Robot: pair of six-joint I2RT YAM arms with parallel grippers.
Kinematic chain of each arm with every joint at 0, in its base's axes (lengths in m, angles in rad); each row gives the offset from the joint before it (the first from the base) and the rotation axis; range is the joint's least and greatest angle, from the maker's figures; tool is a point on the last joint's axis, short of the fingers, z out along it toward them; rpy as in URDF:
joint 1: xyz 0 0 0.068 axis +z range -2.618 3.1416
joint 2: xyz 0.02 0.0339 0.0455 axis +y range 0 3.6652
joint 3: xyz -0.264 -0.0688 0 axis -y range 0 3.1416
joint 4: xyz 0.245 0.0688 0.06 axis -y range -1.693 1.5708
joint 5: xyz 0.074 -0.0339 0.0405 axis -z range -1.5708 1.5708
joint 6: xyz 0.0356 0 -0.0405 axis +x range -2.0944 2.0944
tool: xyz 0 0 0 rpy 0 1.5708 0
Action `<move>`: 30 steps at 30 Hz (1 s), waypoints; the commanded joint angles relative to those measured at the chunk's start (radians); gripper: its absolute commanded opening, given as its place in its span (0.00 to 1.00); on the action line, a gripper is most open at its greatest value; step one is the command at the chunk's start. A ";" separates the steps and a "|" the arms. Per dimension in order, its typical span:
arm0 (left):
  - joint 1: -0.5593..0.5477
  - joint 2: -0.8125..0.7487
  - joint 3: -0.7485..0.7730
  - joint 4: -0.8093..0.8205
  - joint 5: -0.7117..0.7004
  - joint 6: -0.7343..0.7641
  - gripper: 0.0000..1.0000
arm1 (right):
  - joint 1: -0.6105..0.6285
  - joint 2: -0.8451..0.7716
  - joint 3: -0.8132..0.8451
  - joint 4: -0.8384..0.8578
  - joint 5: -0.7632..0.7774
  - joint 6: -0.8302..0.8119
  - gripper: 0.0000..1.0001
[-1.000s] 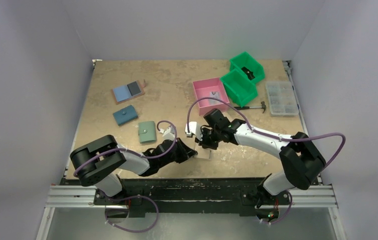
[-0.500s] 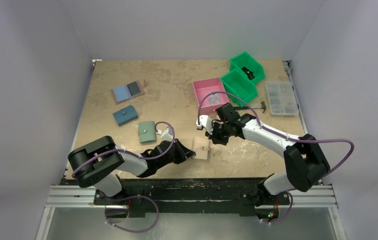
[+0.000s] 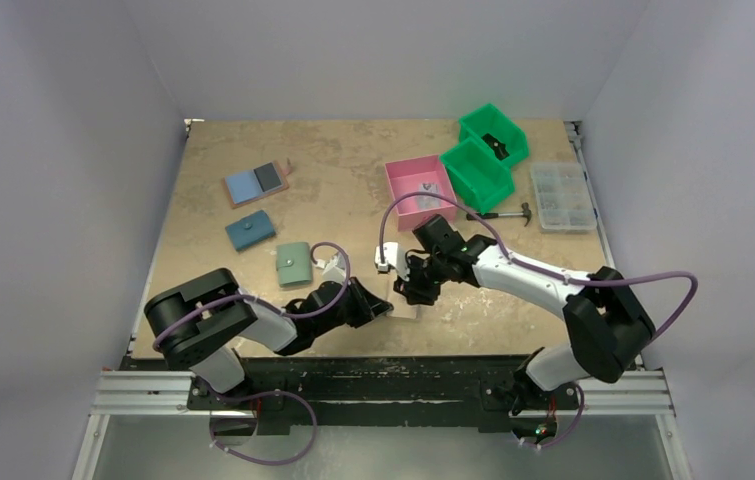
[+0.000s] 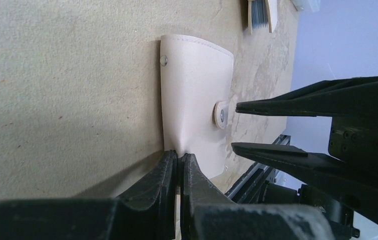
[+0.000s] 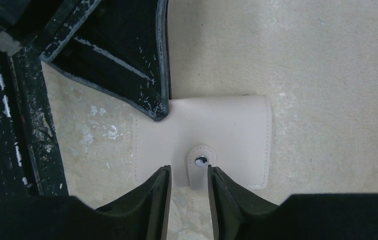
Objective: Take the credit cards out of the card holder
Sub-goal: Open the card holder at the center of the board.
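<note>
The card holder (image 3: 405, 311) is a pale beige bifold lying folded shut on the table near its front edge. My left gripper (image 4: 177, 156) is shut on one edge of the card holder (image 4: 194, 95), pinching the leather. My right gripper (image 5: 187, 170) is open, its tips on either side of the small snap tab (image 5: 201, 162) on the holder's (image 5: 227, 125) top face. In the top view the right gripper (image 3: 415, 291) covers part of the holder. The credit cards are hidden inside the folded holder.
Behind on the left lie an open holder with blue and black panels (image 3: 256, 183), a teal wallet (image 3: 250, 231) and a green wallet (image 3: 293, 264). At the back right are a pink bin (image 3: 420, 190), two green bins (image 3: 478, 172), a hammer (image 3: 508, 213) and a clear parts box (image 3: 562, 196).
My right gripper lifted back off the holder, then came down over it again with its jaws now open around the snap tab. The left gripper kept its grip and place.
</note>
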 commanded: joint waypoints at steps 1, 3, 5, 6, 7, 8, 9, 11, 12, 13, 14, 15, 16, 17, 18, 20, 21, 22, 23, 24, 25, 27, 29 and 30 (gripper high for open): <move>0.003 0.021 0.001 0.108 0.027 -0.024 0.00 | 0.023 0.018 0.033 0.072 0.071 0.046 0.42; 0.003 0.029 0.005 0.120 0.032 -0.027 0.00 | 0.033 0.031 0.035 0.075 0.084 0.048 0.43; 0.003 0.037 0.007 0.131 0.036 -0.029 0.00 | 0.048 0.039 0.034 0.080 0.096 0.048 0.45; 0.003 0.040 0.008 0.135 0.037 -0.031 0.00 | 0.054 0.043 0.033 0.082 0.101 0.048 0.45; 0.003 0.044 0.007 0.142 0.039 -0.034 0.00 | 0.060 0.048 0.032 0.083 0.107 0.048 0.45; 0.003 0.046 0.006 0.148 0.039 -0.035 0.00 | 0.065 0.052 0.032 0.084 0.115 0.048 0.45; 0.003 0.048 0.005 0.153 0.040 -0.035 0.00 | 0.070 0.059 0.032 0.087 0.127 0.047 0.45; 0.003 0.047 0.002 0.157 0.041 -0.039 0.00 | 0.078 0.071 0.031 0.089 0.153 0.045 0.45; 0.003 0.047 -0.001 0.159 0.043 -0.041 0.00 | 0.081 0.076 0.030 0.090 0.167 0.045 0.44; 0.003 0.044 -0.002 0.160 0.043 -0.042 0.00 | 0.083 0.081 0.030 0.092 0.185 0.044 0.41; 0.003 0.041 -0.005 0.160 0.043 -0.042 0.00 | 0.084 0.083 0.030 0.092 0.196 0.044 0.36; 0.002 0.038 -0.008 0.158 0.042 -0.042 0.00 | 0.084 0.083 0.031 0.090 0.210 0.041 0.30; 0.002 0.035 -0.012 0.156 0.037 -0.042 0.00 | 0.084 0.082 0.030 0.088 0.221 0.038 0.25; 0.003 0.031 -0.015 0.152 0.033 -0.043 0.00 | 0.084 0.081 0.030 0.088 0.231 0.035 0.18; 0.003 0.027 -0.018 0.147 0.031 -0.043 0.00 | 0.084 0.078 0.029 0.084 0.240 0.031 0.12; 0.004 0.019 -0.027 0.137 0.021 -0.042 0.00 | 0.082 0.073 0.032 0.077 0.255 0.022 0.03; 0.004 0.016 -0.033 0.137 0.017 -0.043 0.00 | 0.081 0.070 0.032 0.075 0.259 0.018 0.00; 0.005 0.015 -0.037 0.137 0.015 -0.043 0.00 | 0.079 0.067 0.032 0.073 0.261 0.015 0.00; 0.007 0.012 -0.042 0.137 0.012 -0.044 0.00 | 0.077 0.063 0.033 0.070 0.263 0.012 0.00; 0.009 0.012 -0.046 0.137 0.010 -0.046 0.00 | 0.073 0.060 0.033 0.065 0.264 0.008 0.00; 0.011 0.010 -0.052 0.138 0.009 -0.048 0.00 | 0.068 0.057 0.035 0.061 0.264 0.005 0.00; 0.015 0.007 -0.060 0.138 0.004 -0.051 0.00 | 0.058 0.049 0.035 0.054 0.263 0.000 0.00; 0.019 0.007 -0.066 0.138 0.002 -0.054 0.00 | 0.048 0.040 0.036 0.046 0.259 -0.004 0.00; 0.020 0.006 -0.069 0.138 0.001 -0.055 0.00 | 0.045 0.037 0.035 0.043 0.258 -0.004 0.00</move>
